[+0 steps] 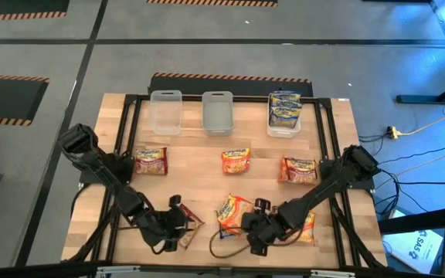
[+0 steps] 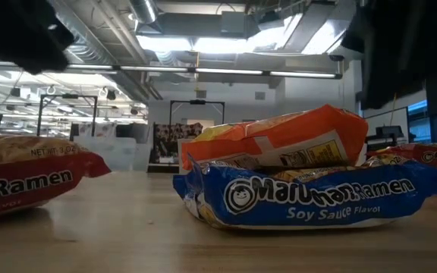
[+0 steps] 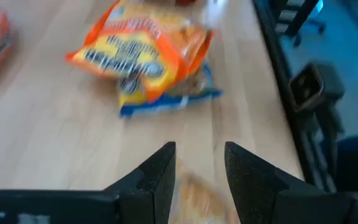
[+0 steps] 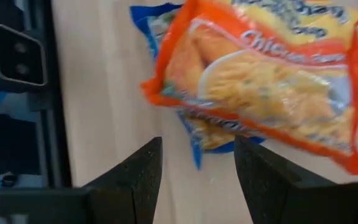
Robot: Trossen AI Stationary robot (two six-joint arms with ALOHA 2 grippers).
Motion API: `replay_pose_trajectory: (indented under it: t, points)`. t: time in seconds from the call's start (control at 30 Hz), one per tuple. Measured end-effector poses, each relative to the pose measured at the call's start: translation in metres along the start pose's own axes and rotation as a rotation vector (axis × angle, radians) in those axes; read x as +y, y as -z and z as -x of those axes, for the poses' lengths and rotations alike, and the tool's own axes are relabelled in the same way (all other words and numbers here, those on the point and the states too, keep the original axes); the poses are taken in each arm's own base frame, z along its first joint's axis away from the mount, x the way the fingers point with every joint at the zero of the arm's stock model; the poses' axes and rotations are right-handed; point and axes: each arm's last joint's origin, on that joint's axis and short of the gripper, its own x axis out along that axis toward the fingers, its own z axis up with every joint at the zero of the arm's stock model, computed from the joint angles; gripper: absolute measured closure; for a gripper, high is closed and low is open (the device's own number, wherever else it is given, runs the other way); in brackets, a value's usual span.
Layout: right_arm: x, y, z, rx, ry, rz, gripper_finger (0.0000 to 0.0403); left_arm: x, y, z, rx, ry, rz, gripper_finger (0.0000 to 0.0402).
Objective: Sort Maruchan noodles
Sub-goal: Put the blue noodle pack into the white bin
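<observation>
An orange Maruchan packet [image 1: 234, 208] lies tilted on top of a blue soy-sauce packet [image 2: 309, 201] near the table's near edge. My right gripper [image 1: 255, 225] is open just right of this pile and touches nothing; the orange packet [image 4: 266, 81] fills its wrist view. My left gripper [image 1: 181, 224] is open left of the pile, over a red-brown packet [image 1: 191, 228] whose pale end [image 3: 194, 198] shows between its fingers. More packets lie flat: red [image 1: 151, 161], orange [image 1: 236, 161], red [image 1: 298, 170], and orange [image 1: 307, 228] under the right arm. My left gripper [image 3: 199, 149] stands open with one finger on either side of the red-brown packet's end [image 3: 194, 198], coming down at a slant from the table's left. I cannot tell whether the fingers touch it. The packet lies on the table.
Three clear tubs stand along the far edge: left [image 1: 166, 110], middle [image 1: 217, 110], and right [image 1: 284, 123], which holds blue packets. A thin cable loop [image 1: 226, 251] hangs from my right gripper. The black frame rails [image 1: 338, 139] border the table.
</observation>
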Motion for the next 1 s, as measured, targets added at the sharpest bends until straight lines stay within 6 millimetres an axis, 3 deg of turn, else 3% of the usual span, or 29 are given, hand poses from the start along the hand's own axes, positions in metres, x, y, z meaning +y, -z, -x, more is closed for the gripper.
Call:
replay_pose_trajectory:
  t: [0.23, 0.47, 0.67, 0.83, 1.0]
  points:
    - [0.005, 0.012, -0.031, -0.029, 0.011, -0.011, 0.0221, 0.003, 0.004, -0.036, -0.055, 0.020, -0.012, 0.0270]
    - [-0.008, -0.003, -0.036, -0.117, 0.097, -0.023, 0.0221, 0.014, 0.008, -0.065, -0.038, 0.076, 0.021, 0.0269]
    - [-0.020, -0.028, -0.032, -0.189, 0.119, -0.004, 0.0221, 0.017, 0.012, -0.071, -0.020, 0.071, 0.037, 0.0269]
    - [-0.045, -0.055, -0.035, -0.324, 0.238, -0.040, 0.0221, 0.017, 0.011, -0.071, -0.032, 0.069, 0.043, 0.0269]
    - [-0.059, -0.064, -0.034, -0.285, 0.202, -0.048, 0.0221, 0.016, 0.011, -0.071, -0.026, 0.078, 0.044, 0.0269]
